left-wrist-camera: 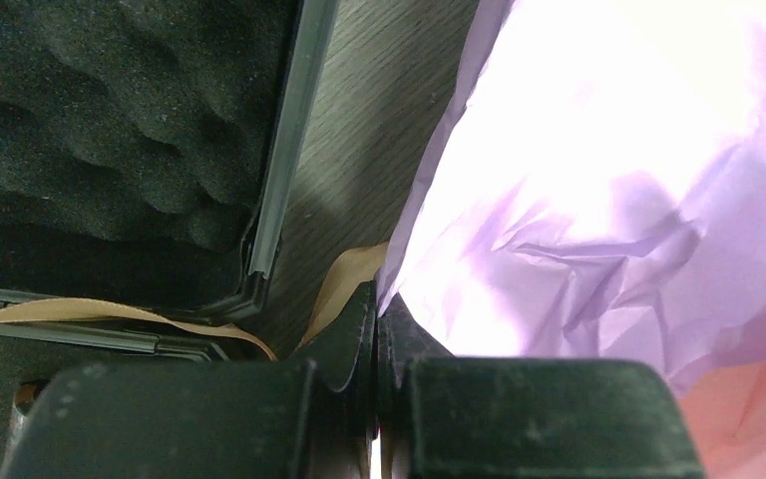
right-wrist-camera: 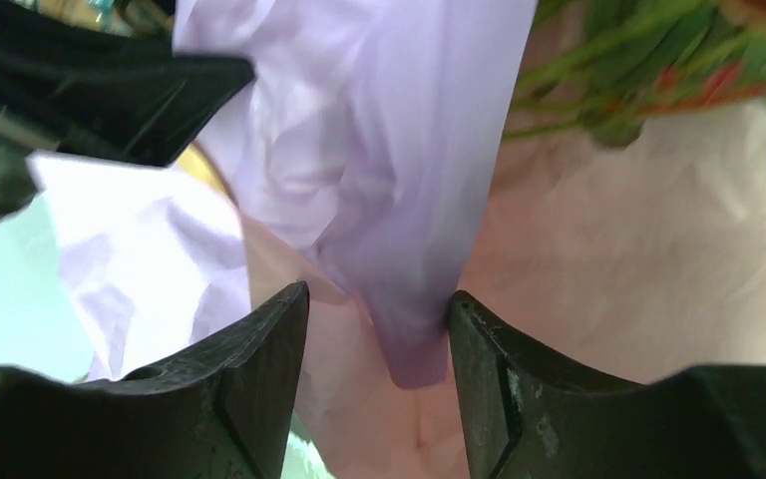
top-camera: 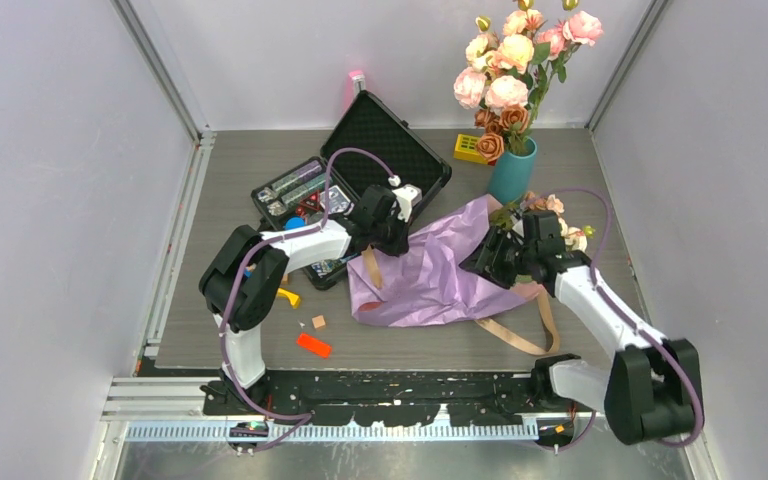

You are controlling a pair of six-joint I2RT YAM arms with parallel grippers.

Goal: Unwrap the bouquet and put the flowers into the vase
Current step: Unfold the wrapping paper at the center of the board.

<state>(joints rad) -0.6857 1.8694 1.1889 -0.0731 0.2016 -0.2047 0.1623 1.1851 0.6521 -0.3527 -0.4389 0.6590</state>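
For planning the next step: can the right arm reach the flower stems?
Probably not directly: a fold of the lilac paper lies inside the open right gripper, the stems beyond it.

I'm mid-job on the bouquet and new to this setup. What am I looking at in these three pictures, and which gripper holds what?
You see two white-and-black robot arms, the left arm and the right arm, each ending in a two-finger gripper. The wide picture looks down from above and behind them; the other two come from cameras on the wrists. On the grey table lie the crinkled lilac wrapping paper, lined with pink, a loose tan ribbon, an open black foam-lined case and small orange pieces. The small pink and white roses lie at the wrap's right end, near the tall teal vase, which holds a bigger rose bunch. The left gripper is shut on the paper's edge. The right gripper is open, a lilac fold between its fingers.
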